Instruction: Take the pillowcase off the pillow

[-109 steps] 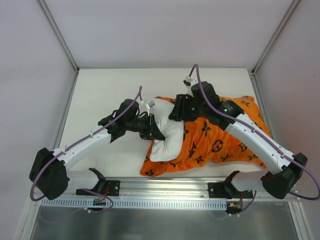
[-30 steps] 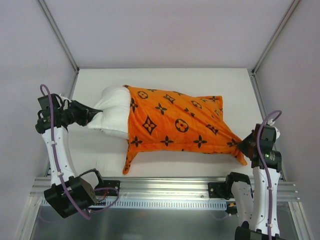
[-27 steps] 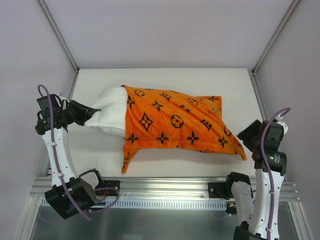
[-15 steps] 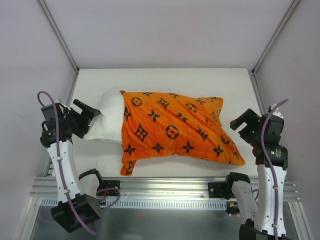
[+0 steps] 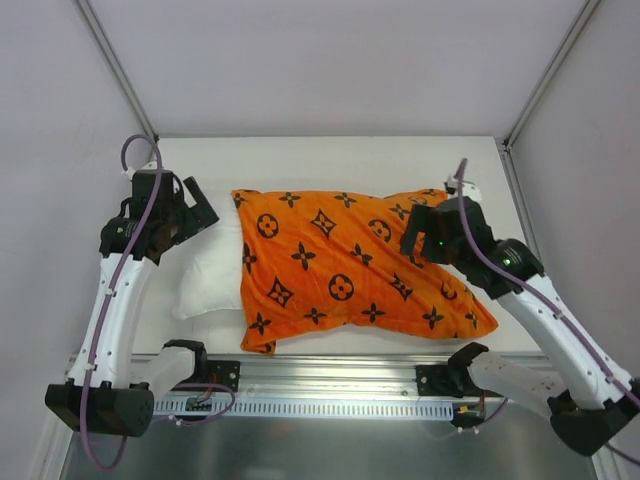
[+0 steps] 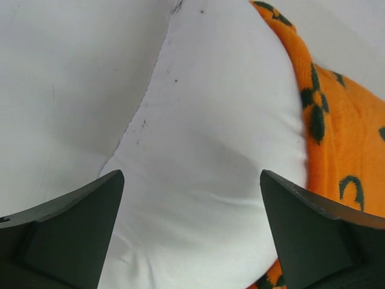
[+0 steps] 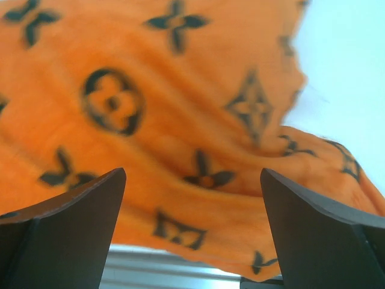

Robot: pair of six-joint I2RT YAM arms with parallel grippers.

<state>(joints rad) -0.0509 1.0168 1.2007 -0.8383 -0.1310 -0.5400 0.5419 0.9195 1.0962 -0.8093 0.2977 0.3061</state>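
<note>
Plush orange pillowcase [image 5: 350, 265] sheathes the soft white pillow [image 5: 208, 278], bar its rounded end at frame left. Left claw [image 6: 191, 174] gapes above that end; right claw [image 7: 192, 174] gapes above orange plush.

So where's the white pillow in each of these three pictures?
Top view: the pillow sticks out of the left end of the orange pillowcase.
Left wrist view: the pillow fills the middle, pillowcase edge at right.
Right wrist view: not in it; only the pillowcase shows.
Shared landmark: the orange pillowcase.

A lab test cell: white table [image 5: 330, 160] walled by plain panels [image 5: 330, 60], aluminium rail [image 5: 330, 374].
</note>
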